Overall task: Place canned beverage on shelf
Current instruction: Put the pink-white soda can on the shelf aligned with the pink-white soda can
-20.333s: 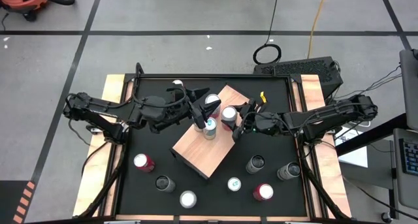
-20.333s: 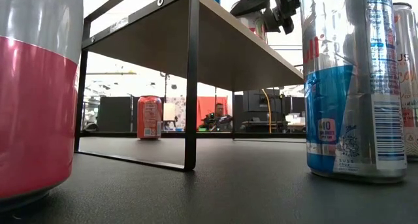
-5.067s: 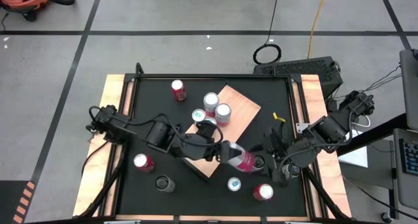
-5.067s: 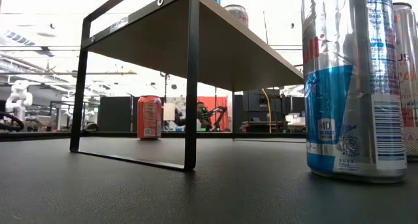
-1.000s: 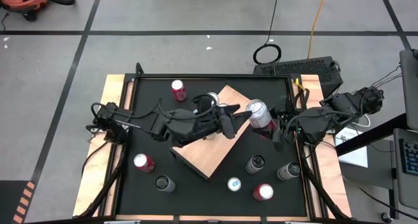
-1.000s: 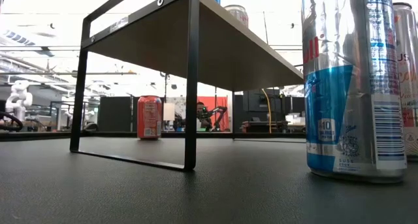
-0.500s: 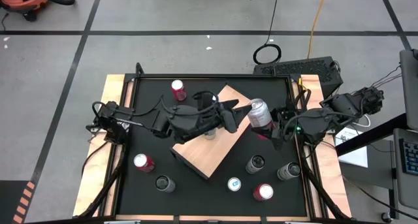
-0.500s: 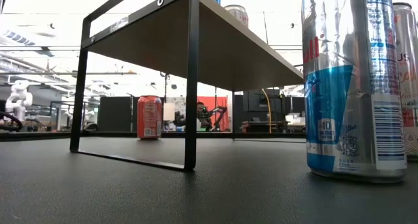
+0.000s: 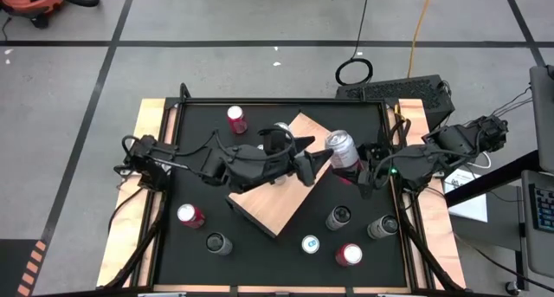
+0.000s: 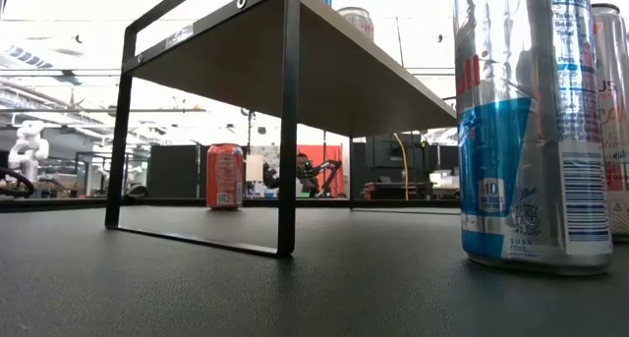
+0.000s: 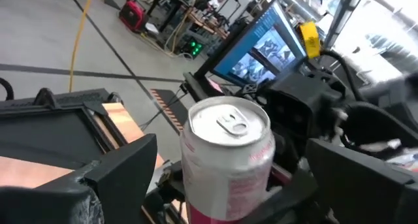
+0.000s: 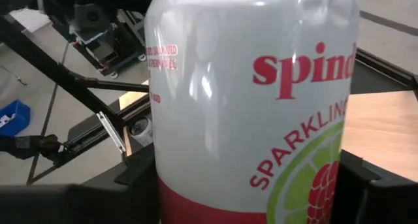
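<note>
A white and pink can (image 9: 340, 150) is held upright in the air just past the right corner of the tan wooden shelf (image 9: 286, 193). My right gripper (image 9: 357, 167) is shut on it, coming from the table's right. My left gripper (image 9: 316, 164) is open. Its fingers stand on either side of the can (image 11: 228, 152) without touching it, coming from the left. In the low view the shelf board (image 10: 334, 72) rests on black metal legs. Cans stand on the shelf behind my left arm (image 9: 281, 131). My right gripper pinches the can's lower wall (image 12: 196, 185) between its two fingers (image 12: 134, 178), one on each side. The fingers come level from the table's right side. The can stands upright, top up, lifted clear of the table and the shelf.
Several cans stand on the black tabletop: a red one (image 9: 235, 118) at the far left, a red and white one (image 9: 189, 215) at the near left, and several along the near right (image 9: 349, 255). A silver and blue can (image 10: 531, 131) stands close to the low camera.
My left gripper has opened and let go of the can, and its fingers now stand spread beside it. The can stays upright in my right gripper beside the shelf's right corner.
</note>
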Controlling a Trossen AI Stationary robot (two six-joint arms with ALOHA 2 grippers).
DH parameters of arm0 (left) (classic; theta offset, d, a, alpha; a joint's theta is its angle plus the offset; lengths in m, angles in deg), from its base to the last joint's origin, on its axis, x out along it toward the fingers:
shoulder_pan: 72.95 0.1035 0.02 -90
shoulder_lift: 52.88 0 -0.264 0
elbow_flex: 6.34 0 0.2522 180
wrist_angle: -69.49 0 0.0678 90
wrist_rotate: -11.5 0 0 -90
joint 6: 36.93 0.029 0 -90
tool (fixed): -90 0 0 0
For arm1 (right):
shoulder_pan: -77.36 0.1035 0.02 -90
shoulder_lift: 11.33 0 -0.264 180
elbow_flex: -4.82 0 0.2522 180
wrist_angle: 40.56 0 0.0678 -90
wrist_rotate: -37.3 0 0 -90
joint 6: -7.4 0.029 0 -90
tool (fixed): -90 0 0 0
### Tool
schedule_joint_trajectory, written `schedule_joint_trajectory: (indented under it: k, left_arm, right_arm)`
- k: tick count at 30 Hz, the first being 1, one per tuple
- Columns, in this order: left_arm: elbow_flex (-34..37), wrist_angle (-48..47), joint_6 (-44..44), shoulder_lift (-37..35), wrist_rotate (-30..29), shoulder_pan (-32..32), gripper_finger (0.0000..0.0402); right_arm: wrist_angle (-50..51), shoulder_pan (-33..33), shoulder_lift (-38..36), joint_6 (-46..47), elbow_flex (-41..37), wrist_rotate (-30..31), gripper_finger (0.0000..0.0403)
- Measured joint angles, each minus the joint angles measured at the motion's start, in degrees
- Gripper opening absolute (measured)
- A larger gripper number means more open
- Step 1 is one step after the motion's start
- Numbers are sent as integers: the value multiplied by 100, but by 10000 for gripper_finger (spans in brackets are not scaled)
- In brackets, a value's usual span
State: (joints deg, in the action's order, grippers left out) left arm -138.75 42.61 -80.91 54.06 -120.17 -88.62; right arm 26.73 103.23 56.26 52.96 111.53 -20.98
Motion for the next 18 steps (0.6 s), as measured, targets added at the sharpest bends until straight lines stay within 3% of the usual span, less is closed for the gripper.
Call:
schedule_joint_trajectory:
  k: [18]
  left_arm:
    - [7, 183, 238, 185, 1184, 493, 400]
  right_arm:
    - [-185, -4, 78, -569, 0, 134, 272]
